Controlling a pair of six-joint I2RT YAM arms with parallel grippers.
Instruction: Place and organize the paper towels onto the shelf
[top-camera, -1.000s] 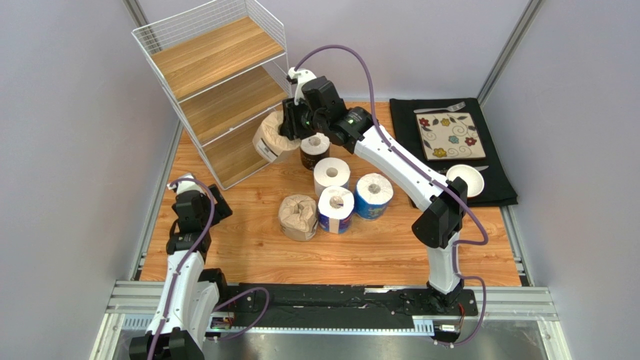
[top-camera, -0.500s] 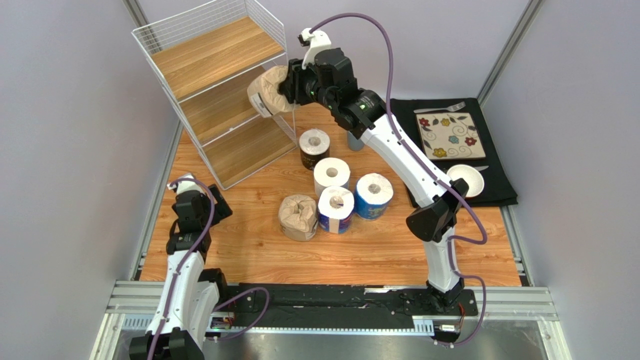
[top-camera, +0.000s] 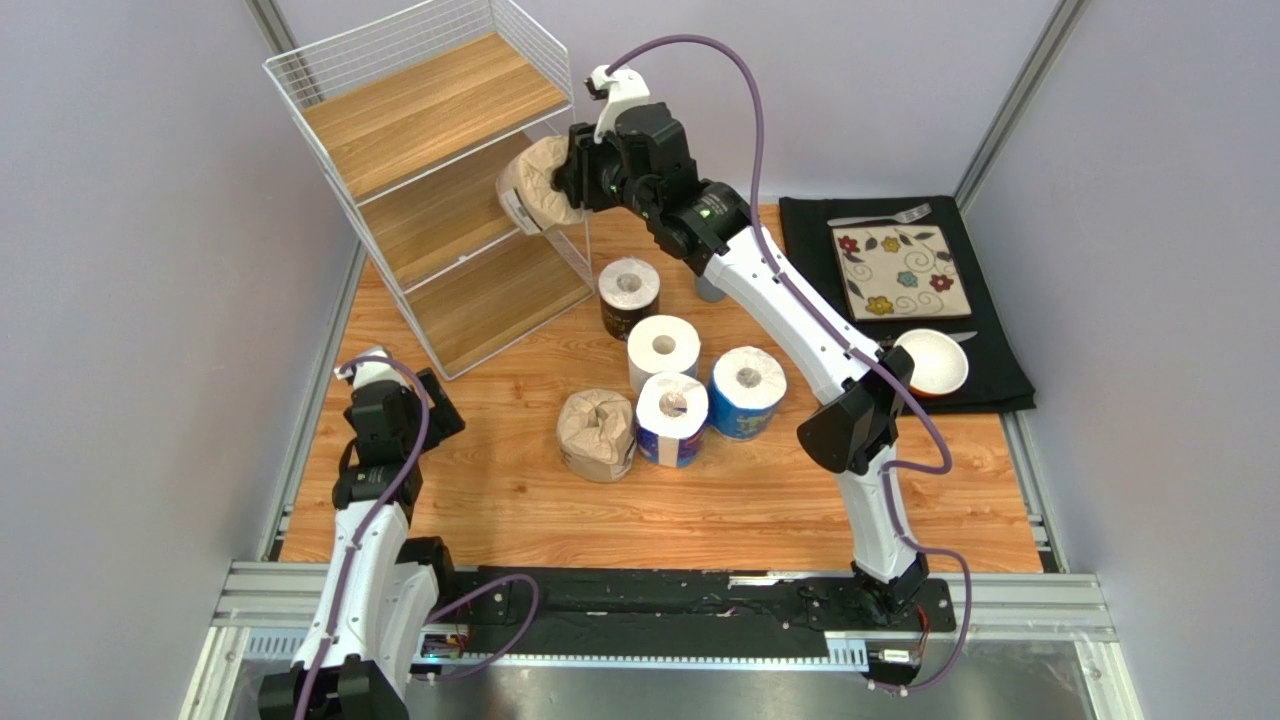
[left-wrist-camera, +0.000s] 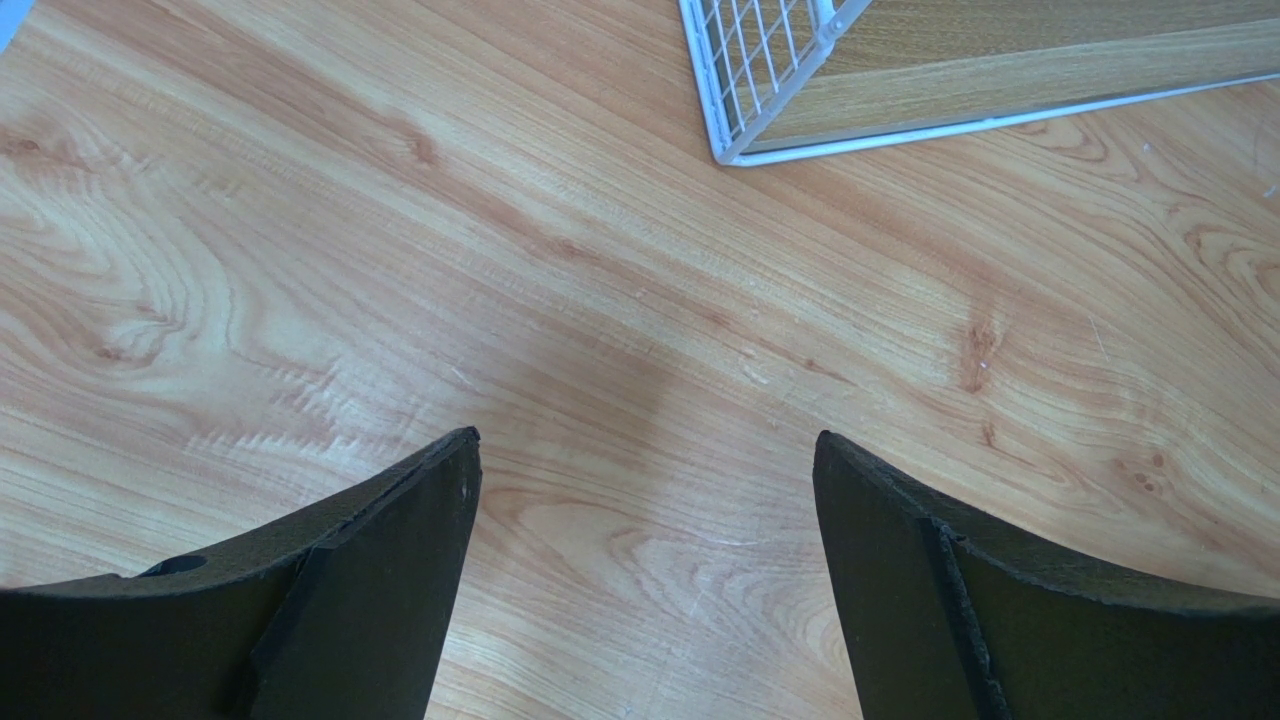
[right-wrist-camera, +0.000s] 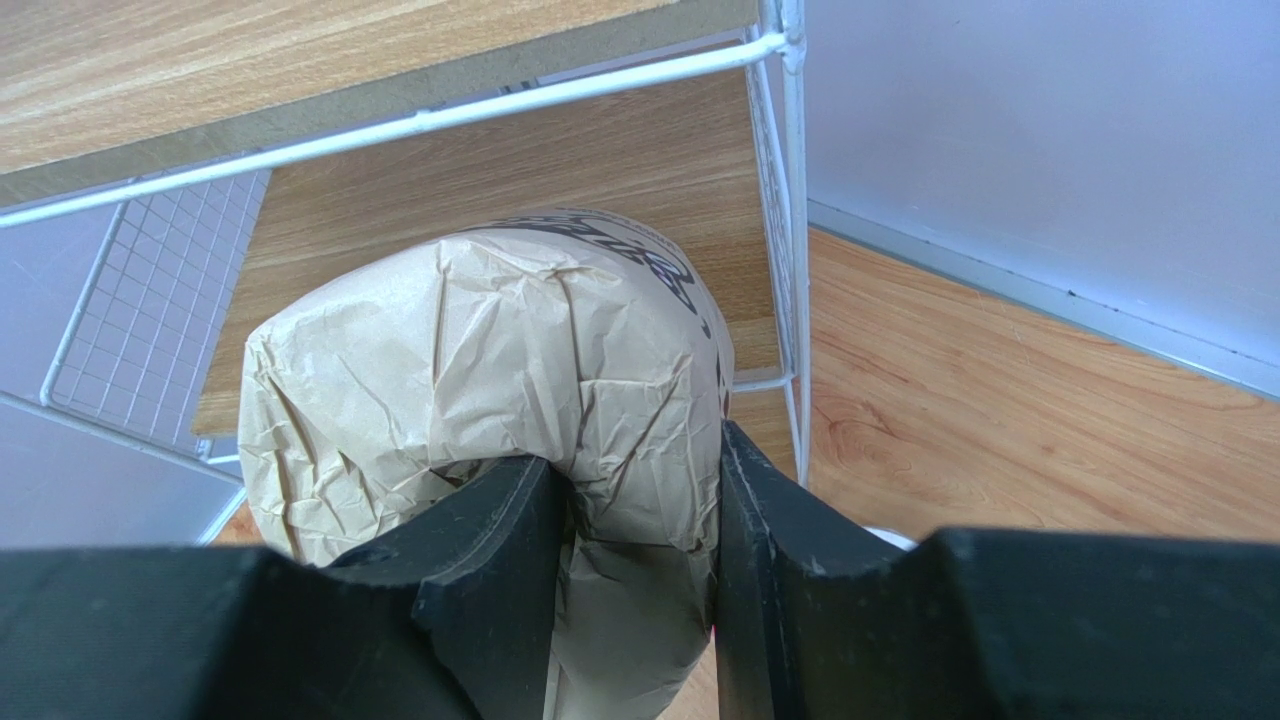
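My right gripper is shut on a crumpled brown paper towel roll and holds it in the air at the right edge of the white wire shelf, level with the middle board. In the right wrist view the roll sits pinched between the fingers, in front of the middle board. On the table stand a second brown roll, a dark-wrapped roll, a white roll and two blue-wrapped rolls. My left gripper is open and empty above bare table.
A black mat at the right holds a patterned plate, a fork and a white bowl. A blue cup is partly hidden behind the right arm. The shelf's lower corner shows in the left wrist view.
My right gripper has lifted the brown roll from beside the shelf's bottom tier up to the middle tier's height. The left arm has not moved.
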